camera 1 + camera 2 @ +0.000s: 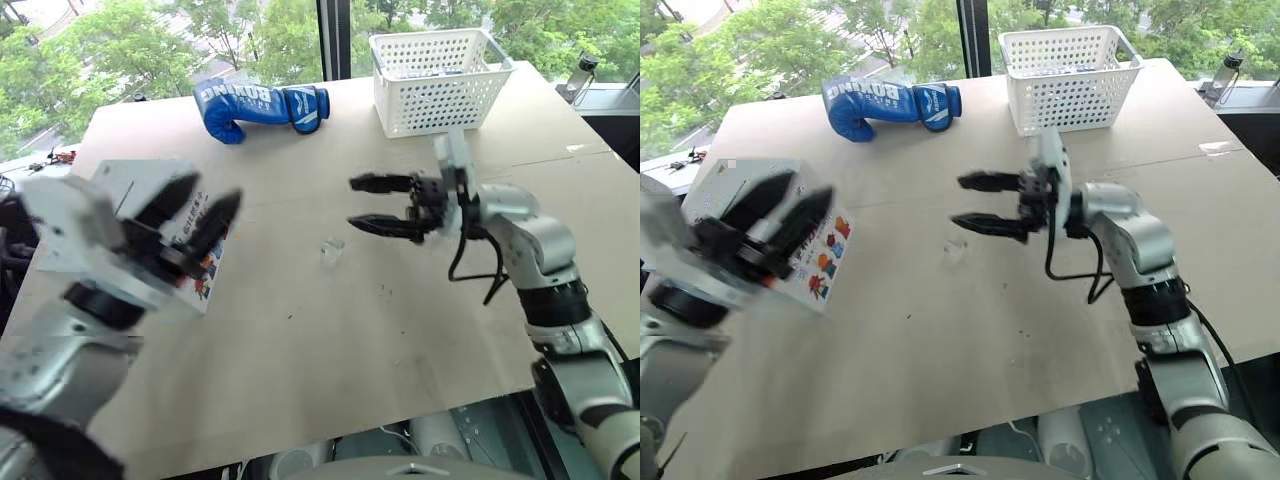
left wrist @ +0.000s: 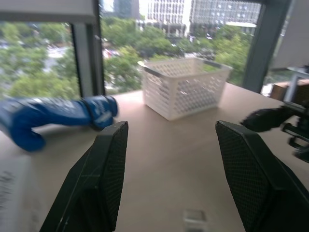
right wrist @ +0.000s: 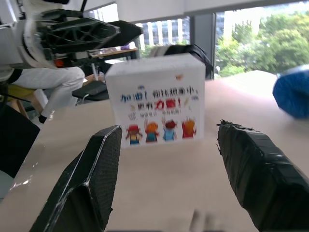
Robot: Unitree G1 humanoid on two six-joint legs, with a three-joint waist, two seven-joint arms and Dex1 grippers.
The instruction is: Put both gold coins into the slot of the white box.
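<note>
The white box (image 3: 157, 101) stands at the table's left side, with a panel of colourful cartoon figures (image 1: 825, 258) on the side that faces the table's middle. My left gripper (image 1: 192, 213) hovers open and empty just in front of and above the box, hiding much of it. My right gripper (image 1: 352, 203) hangs open and empty over the middle of the table and points left toward the box. The gold coins are out of view.
A small clear plastic block (image 1: 332, 250) lies on the table (image 1: 330, 340) below the right gripper. A blue boxing glove (image 1: 260, 108) lies at the back. A white perforated basket (image 1: 440, 80) stands at the back right, by the window.
</note>
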